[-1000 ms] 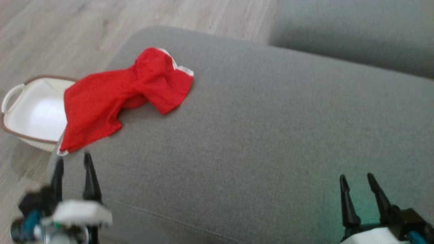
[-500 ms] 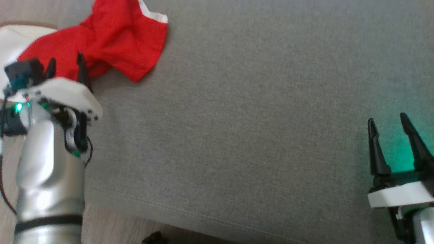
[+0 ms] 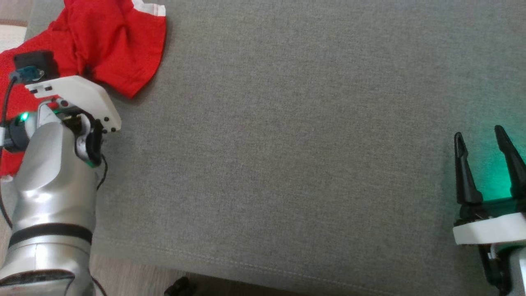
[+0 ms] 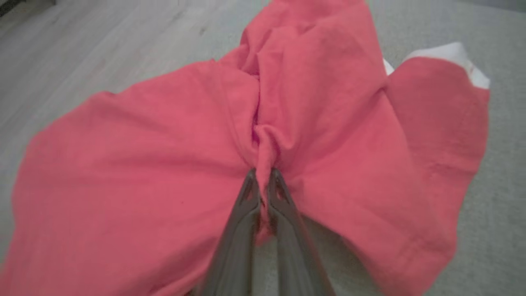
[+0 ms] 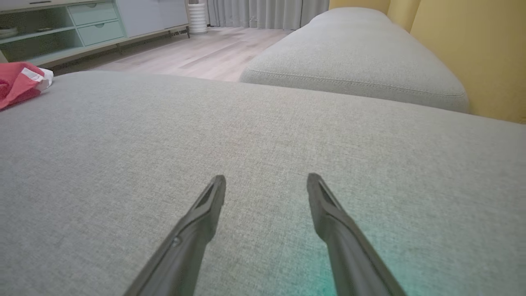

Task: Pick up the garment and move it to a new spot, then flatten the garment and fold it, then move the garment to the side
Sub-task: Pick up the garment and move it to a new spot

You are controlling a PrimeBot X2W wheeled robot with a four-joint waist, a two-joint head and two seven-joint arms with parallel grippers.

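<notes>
On the cushion (image 3: pixel 287 144), far left: garment (image 3: pixel 119 49), crumpled
Left gripper (image 4: pixel 263 174): fingers clamped on a middle fold of it
Right gripper (image 5: pixel 266 181): fingers apart, empty
Handling: likely light, limp; should sag from one pinch

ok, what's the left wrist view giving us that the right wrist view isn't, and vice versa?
Left wrist: the left gripper shut on a pinched fold in the middle of the red garment, close up, with cloth spreading to both sides.
Right wrist: the right gripper open over the bare grey cushion, plus a second cushion, a yellow wall and a cabinet with drawers.
Shared: the red garment with its white trim, the grey cushion it lies on, and the wood floor.
</notes>
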